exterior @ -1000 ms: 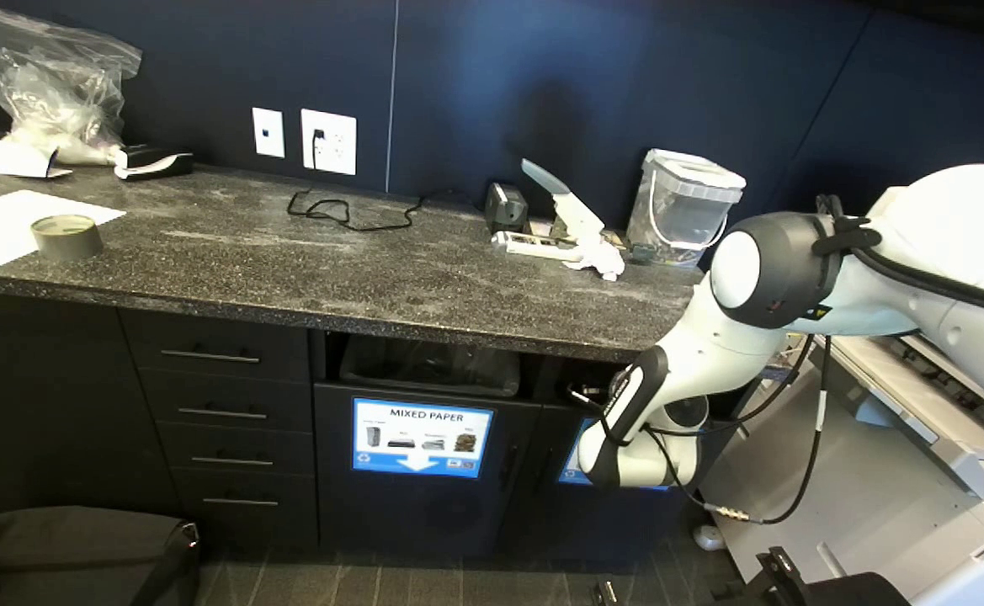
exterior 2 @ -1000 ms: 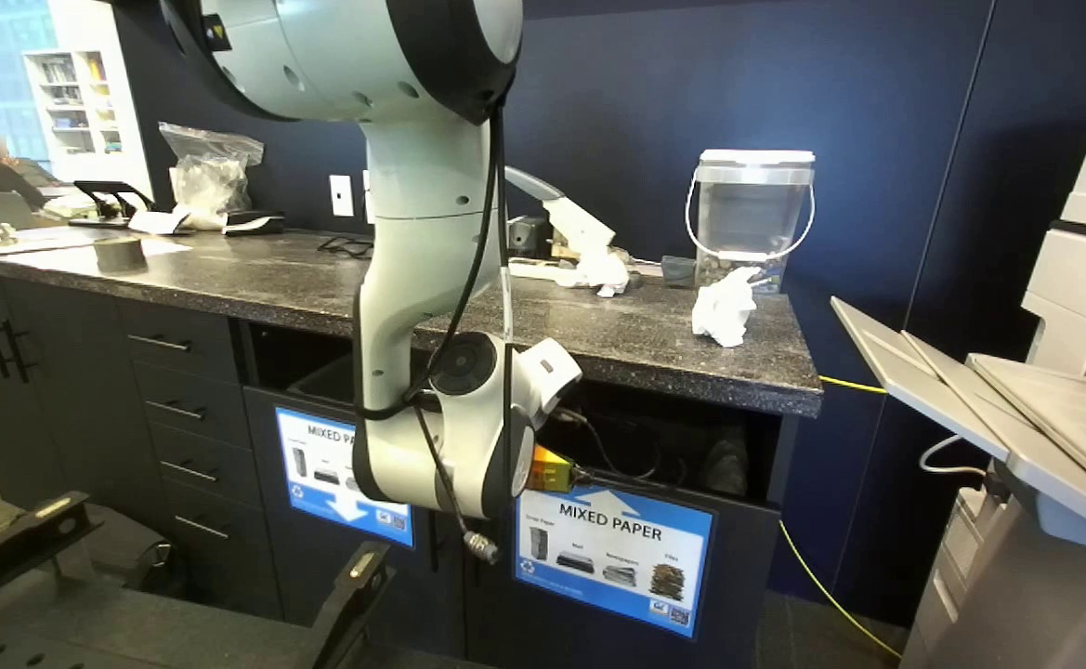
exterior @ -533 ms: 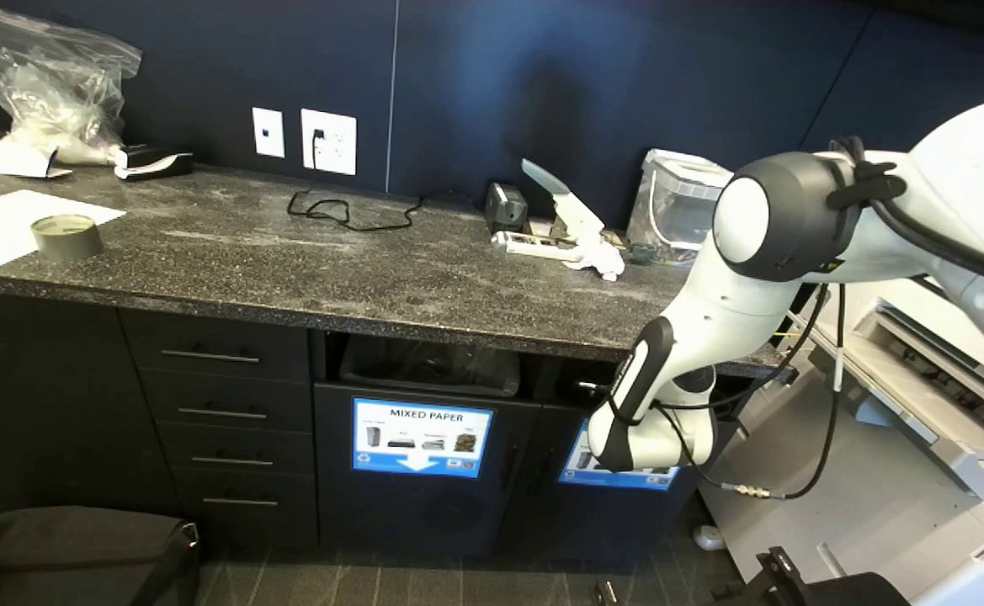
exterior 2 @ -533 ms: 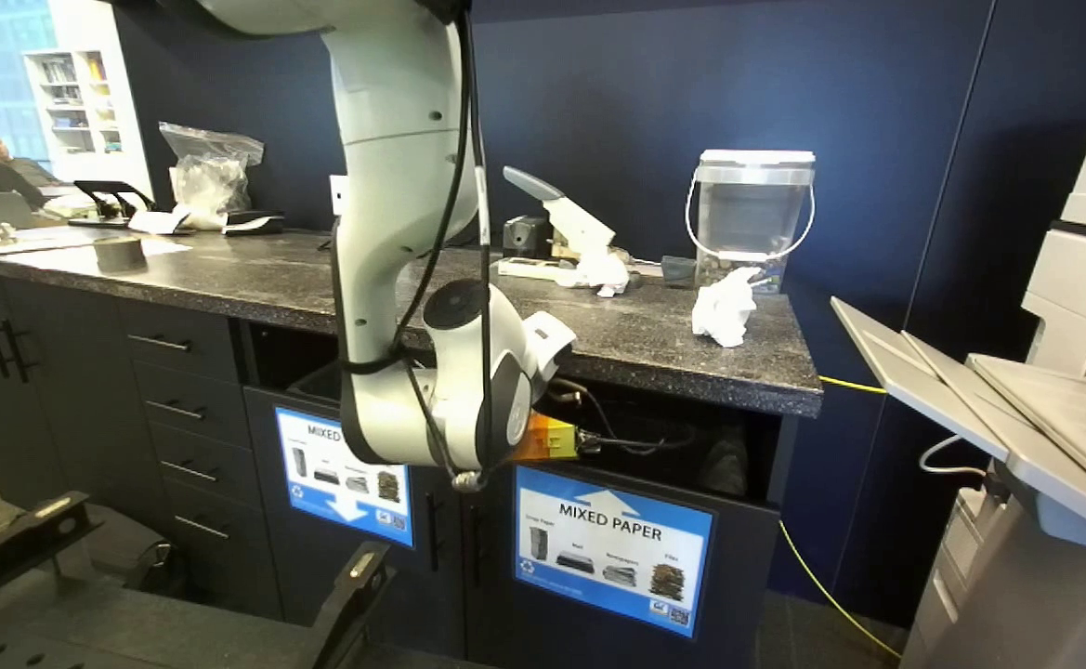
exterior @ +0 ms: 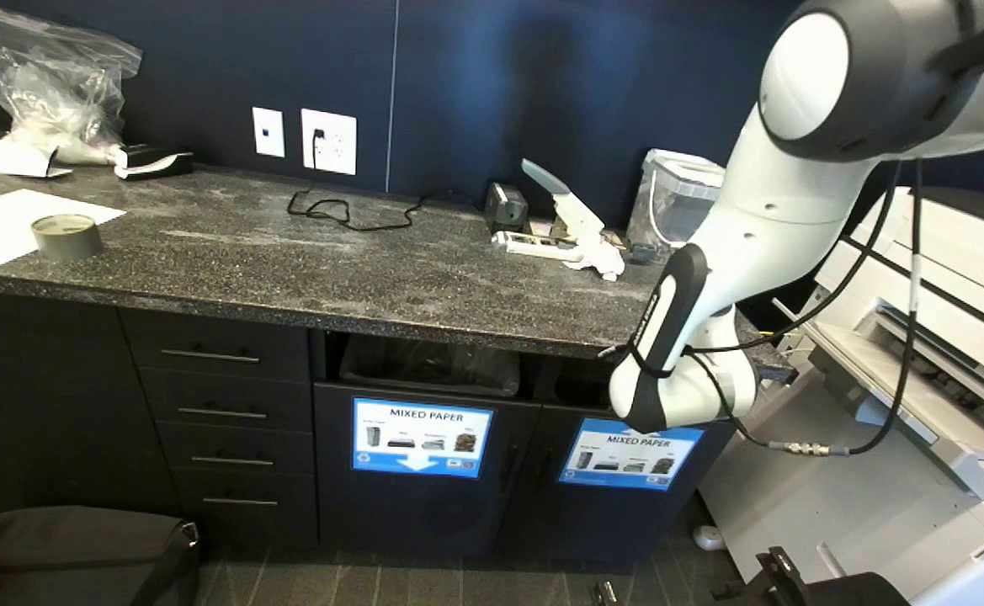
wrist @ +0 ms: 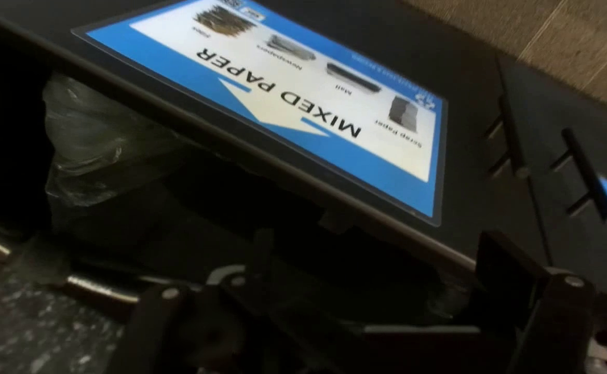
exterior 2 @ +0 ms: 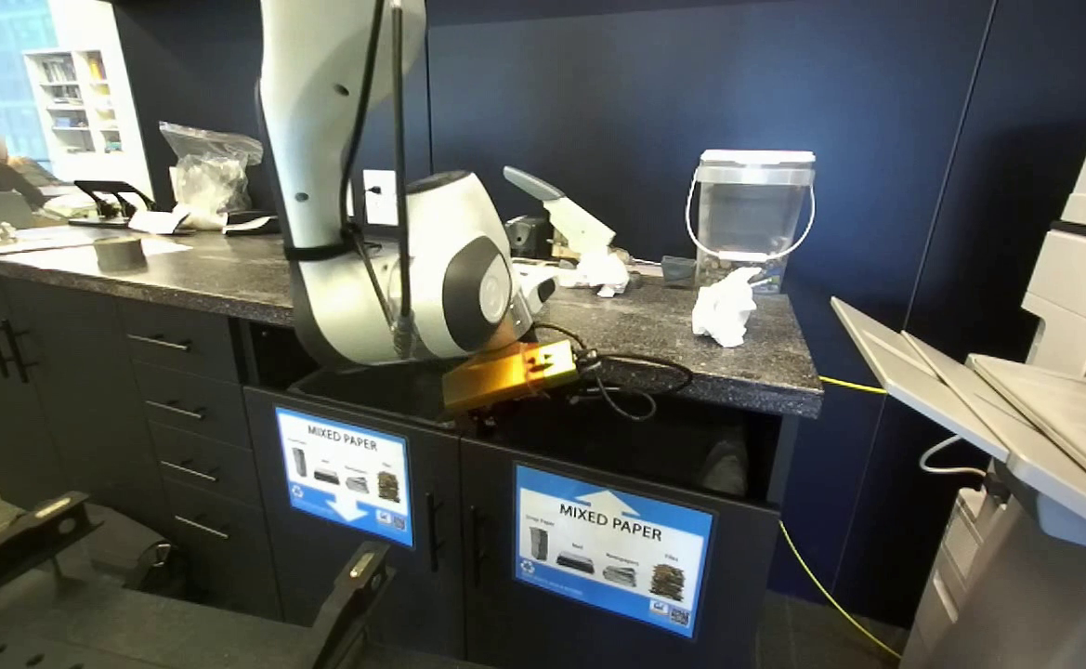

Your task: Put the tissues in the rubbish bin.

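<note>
A clear plastic bag and a roll of tape lie at the left of the tabletop, well apart from the work. Farther right, on the near side, the jaws hang by the slot of the rubbish bin, spread wide with nothing visible between them; whether they reach inside I cannot tell. A crumpled tissue rests beside a white stapler, and the right-end tissue sits on the near side of the bucket. The step in hand looks to be fetching one of these: lift clear of the near edge first, then swing right and come straight down over the right-end tissue, which stands freer, closing softly so the paper bunches. For the other, line up to miss the stapler. The wrist view alone shows the spread fingers and clear plastic in the slot. The arm hides the right-end tissue in an exterior view; the tissue by the stapler shows in both exterior views.
</note>
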`<state>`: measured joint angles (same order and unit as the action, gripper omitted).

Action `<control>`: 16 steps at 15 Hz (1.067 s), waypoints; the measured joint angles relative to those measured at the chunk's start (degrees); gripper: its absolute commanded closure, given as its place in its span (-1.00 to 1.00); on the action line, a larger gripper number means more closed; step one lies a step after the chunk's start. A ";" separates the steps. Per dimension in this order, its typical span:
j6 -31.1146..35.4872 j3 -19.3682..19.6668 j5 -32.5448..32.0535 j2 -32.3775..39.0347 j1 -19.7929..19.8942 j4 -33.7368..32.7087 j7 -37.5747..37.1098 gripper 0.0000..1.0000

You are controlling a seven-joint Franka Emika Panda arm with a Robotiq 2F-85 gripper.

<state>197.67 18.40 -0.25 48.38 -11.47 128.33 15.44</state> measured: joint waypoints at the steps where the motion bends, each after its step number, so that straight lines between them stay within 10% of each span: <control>1: -3.48 1.30 -1.04 -2.77 -1.49 1.92 0.82 -1.00; 9: -30.75 12.84 -18.86 -25.53 -9.15 4.44 1.52 -1.00; 16: -37.40 -4.13 -16.01 -33.23 7.65 -4.22 1.93 -1.00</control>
<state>160.27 14.27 -16.26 15.15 -3.82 124.12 17.37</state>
